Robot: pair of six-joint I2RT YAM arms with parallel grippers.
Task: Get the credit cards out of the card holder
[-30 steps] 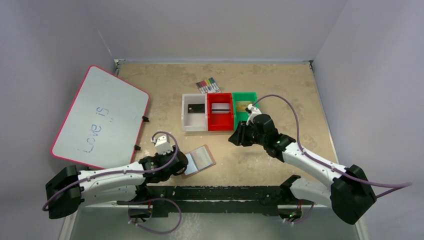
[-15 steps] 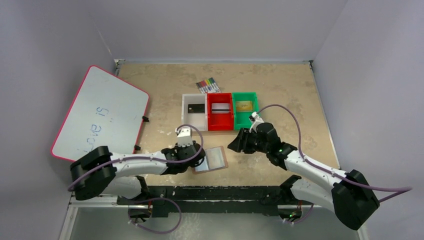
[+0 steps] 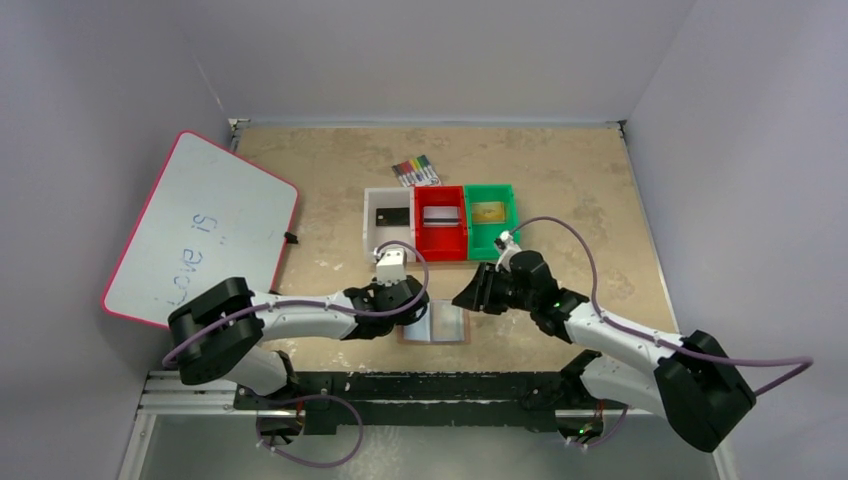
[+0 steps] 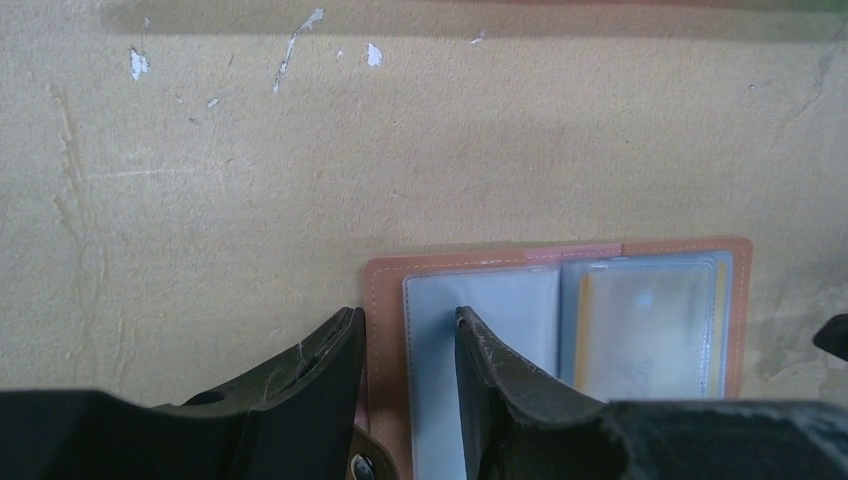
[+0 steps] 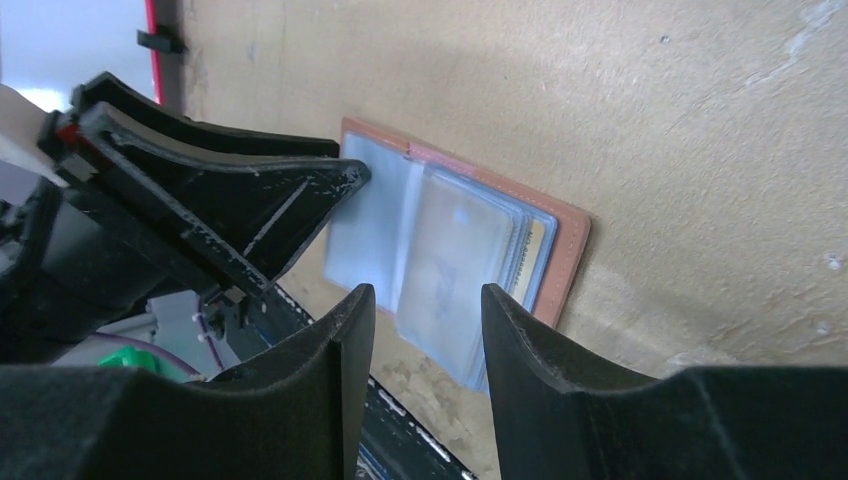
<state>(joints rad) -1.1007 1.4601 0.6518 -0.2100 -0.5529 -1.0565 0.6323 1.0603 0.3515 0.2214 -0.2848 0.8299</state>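
The bench (image 3: 560, 180) is a tan, scuffed surface walled in on three sides. The red-rimmed whiteboard (image 3: 200, 235) lies slanted along its left edge with blue writing on it.

Both arms reach in from the near edge towards the middle of the bench.

Three bins stand touching in a row at the middle of the bench: the white bin (image 3: 388, 245) on the left, the red bin (image 3: 440, 252) in the centre and the green bin (image 3: 480, 240) on the right.

The card holder (image 3: 445, 325) lies open and flat close to the near edge, in front of the red bin, with its clear pockets facing up.

The left tool (image 4: 400, 325) sits at the holder's left side. One finger is at the tan outer edge and the other is on the left pocket. The fingers stand apart, and I cannot tell whether they are clamped on the flap.

The right tool (image 5: 425, 300) hangs just beside the holder's right side, released, with nothing between its fingers.

The pack of markers (image 3: 414, 170) lies just behind the bins, towards the far edge.

A black card (image 3: 391, 215) lies in the white bin, a silver-grey card (image 3: 441, 214) in the red bin and a gold card (image 3: 488, 211) in the green bin. A card with a yellowish edge (image 4: 640, 320) shows inside the holder's right pocket.
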